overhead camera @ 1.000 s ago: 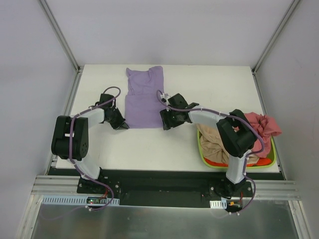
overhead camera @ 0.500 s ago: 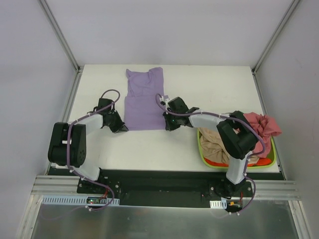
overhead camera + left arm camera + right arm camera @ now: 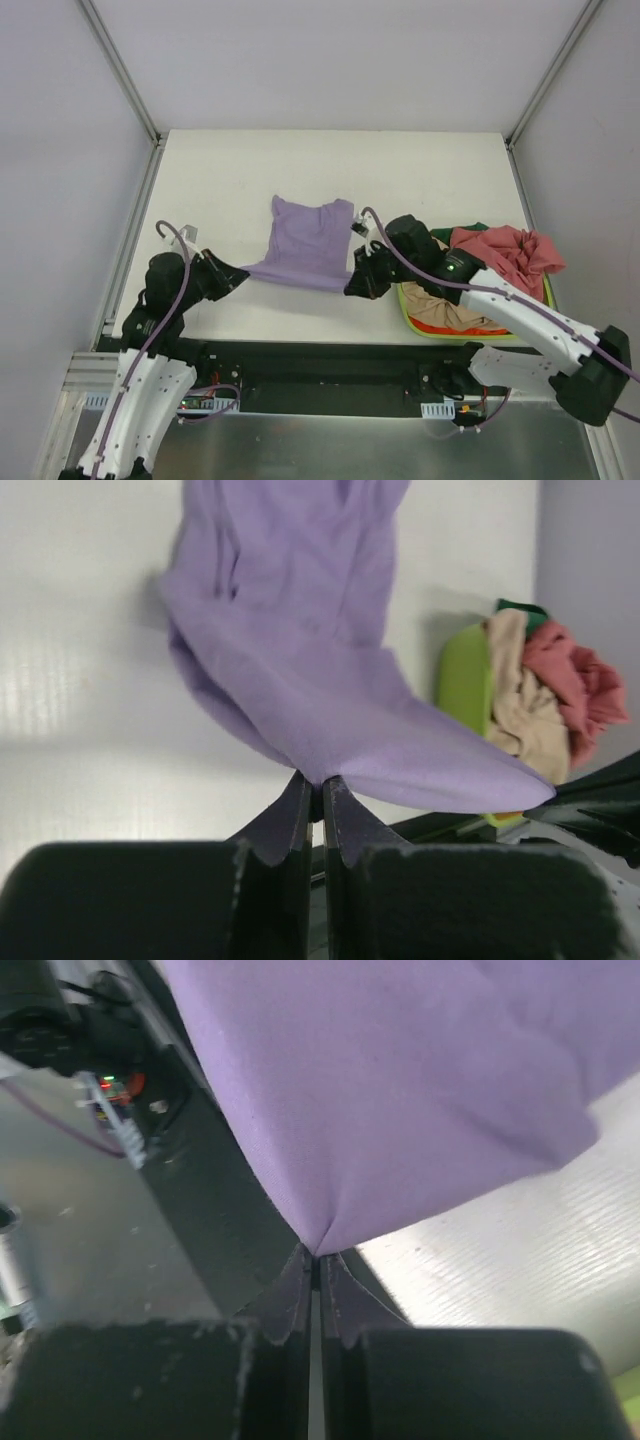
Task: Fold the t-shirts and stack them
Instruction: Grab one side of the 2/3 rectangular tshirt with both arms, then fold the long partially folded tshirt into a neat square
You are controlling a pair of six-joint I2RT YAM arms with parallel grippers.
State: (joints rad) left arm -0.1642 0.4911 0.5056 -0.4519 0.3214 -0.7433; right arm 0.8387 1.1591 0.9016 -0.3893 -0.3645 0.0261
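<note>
Cameras on the wrists show us what the top view cannot. The left pincer [image 3: 313, 802] is clamped tight on one near corner of the lavender t-shirt [image 3: 320, 670]. The right pincer [image 3: 313, 1260] is pinched on the other corner, with the cloth gathered to a point between its fingers. From above, both pincers are only dark shapes at the hem, and we could not judge their grip from there.

The top view gives us the layout instead. The shirt sits mid-counter [image 3: 220, 170] with its far part lying flat. Its near hem is lifted and stretched between the two arms, close to the near edge.

We count two arms, two pincers, one shirt out on the counter and one lime-green basket [image 3: 404, 308] at the right. Three more shirts are in the basket:
- a tan-beige t-shirt [image 3: 440, 308];
- a pinkish-red t-shirt [image 3: 505, 255], spilling over the far right rim;
- a dark green t-shirt [image 3: 478, 227], showing only a sliver at the back.

An orange-red strip [image 3: 440, 327] lies inside the near rim, and we cannot tell whether it is another shirt.

Half a second ago the lavender shirt lay farther back, long and flat. Both arms have since drawn back toward their bases and brought it nearer. The basket has stayed put.
</note>
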